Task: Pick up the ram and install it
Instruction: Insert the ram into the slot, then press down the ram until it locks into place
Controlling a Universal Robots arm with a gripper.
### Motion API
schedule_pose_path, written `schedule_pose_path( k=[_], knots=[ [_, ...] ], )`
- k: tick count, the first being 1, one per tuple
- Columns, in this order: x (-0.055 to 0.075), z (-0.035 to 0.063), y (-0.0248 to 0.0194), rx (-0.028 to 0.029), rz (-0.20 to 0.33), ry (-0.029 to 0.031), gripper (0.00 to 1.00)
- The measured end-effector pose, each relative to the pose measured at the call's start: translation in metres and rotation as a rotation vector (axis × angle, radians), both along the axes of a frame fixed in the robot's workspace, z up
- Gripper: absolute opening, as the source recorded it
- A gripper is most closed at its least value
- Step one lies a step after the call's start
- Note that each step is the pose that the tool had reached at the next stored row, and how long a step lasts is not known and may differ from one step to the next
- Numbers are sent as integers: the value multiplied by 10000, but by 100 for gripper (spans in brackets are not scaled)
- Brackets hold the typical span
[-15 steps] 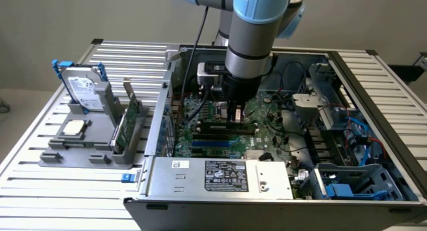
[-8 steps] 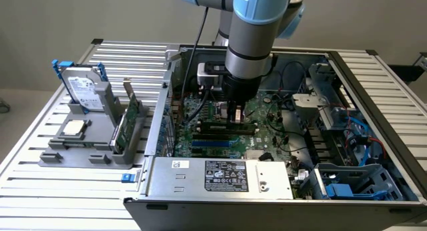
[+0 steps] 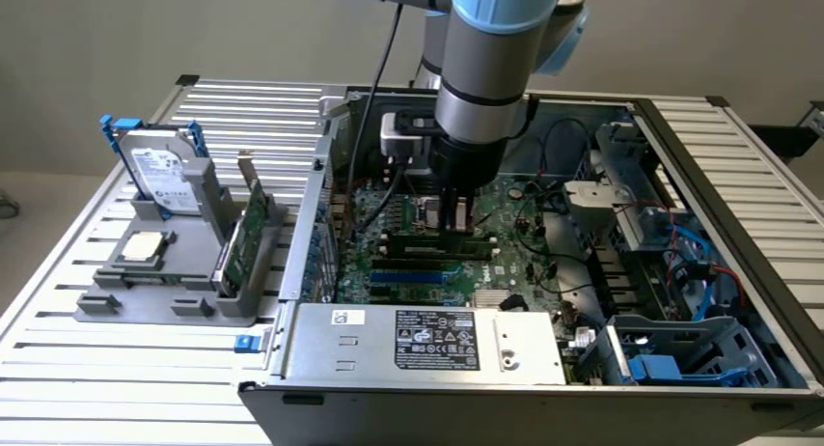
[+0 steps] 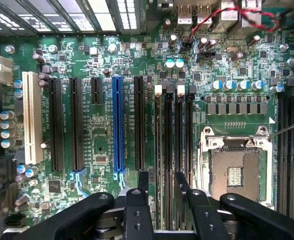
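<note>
My gripper (image 3: 451, 217) hangs straight down inside the open computer case, over the memory slots of the green motherboard (image 3: 515, 263). The ram (image 3: 438, 241), a narrow green stick with dark chips, stands on edge in a slot just below the fingertips. In the wrist view the two black fingers (image 4: 139, 200) are spread apart on either side of the slot row, and the ram (image 4: 163, 150) runs edge-on between them. The gripper (image 4: 162, 179) is open and nothing is held.
The empty processor socket (image 4: 234, 172) lies beside the memory slots, and a blue expansion slot (image 4: 118, 125) lies on their other side. On the exterior view's left, a grey holder (image 3: 142, 306) carries a hard drive (image 3: 165, 176) and a tall green card (image 3: 251, 236). The power supply (image 3: 425, 340) fills the case's near end.
</note>
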State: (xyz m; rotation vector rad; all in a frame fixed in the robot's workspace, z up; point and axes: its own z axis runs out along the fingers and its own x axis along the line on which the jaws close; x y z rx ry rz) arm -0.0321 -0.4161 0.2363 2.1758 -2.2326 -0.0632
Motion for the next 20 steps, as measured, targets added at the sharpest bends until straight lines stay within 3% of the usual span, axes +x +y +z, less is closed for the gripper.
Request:
schedule_pose_path(
  k=[5, 8, 10, 20],
  knots=[
    [1, 157, 0, 1, 3, 14, 35],
    [1, 158, 0, 3, 3, 26, 26],
    [1, 159, 0, 1, 4, 33, 14],
    [1, 160, 0, 1, 10, 97, 11]
  ],
)
